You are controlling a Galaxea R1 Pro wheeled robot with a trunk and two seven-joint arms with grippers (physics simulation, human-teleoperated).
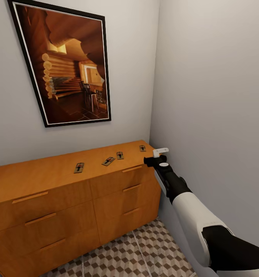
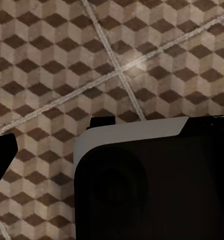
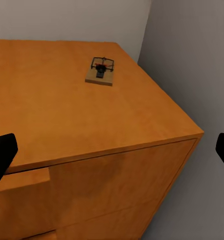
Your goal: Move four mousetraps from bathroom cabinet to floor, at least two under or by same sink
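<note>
Right arm, white shell with black joints, fills the lower right of the head view and reaches up toward the cabinet's (image 1: 68, 200) right end. Right hand (image 1: 159, 154) hangs just off the top's front right corner, by the side wall. In the right wrist view two dark fingertips (image 3: 2, 155) sit at opposite edges of the picture, far apart: hand spread wide, gripping nothing.

Cabinet: low, wide, orange-brown wood, drawer fronts with slim bar handles, standing against the back wall and reaching the corner of the room.

Four mousetraps lie flat in a loose row on the cabinet top:
- leftmost trap (image 1: 79, 167), near the middle of the top
- second trap (image 1: 108, 161), turned at an angle
- third trap (image 1: 120, 155), just beside the second
- rightmost trap (image 1: 143, 148), near the right end, nearest the right hand but apart from it. The right wrist view shows it (image 3: 100, 70) as a small wooden board with dark wire and a red mark, toward the back of the top.

Framed picture (image 1: 64, 63) of a log-cabin interior hangs on the back wall above the cabinet.

Bathroom floor (image 1: 145, 254), cube-patterned tiles with pale grout, shows in front of the cabinet.

Left wrist view looks straight down at the same tile (image 2: 116, 55), over a dark rounded body with a pale edge. One dark fingertip (image 2: 2, 155) shows at the edge; cannot tell whether the left hand is open or closed.
</note>
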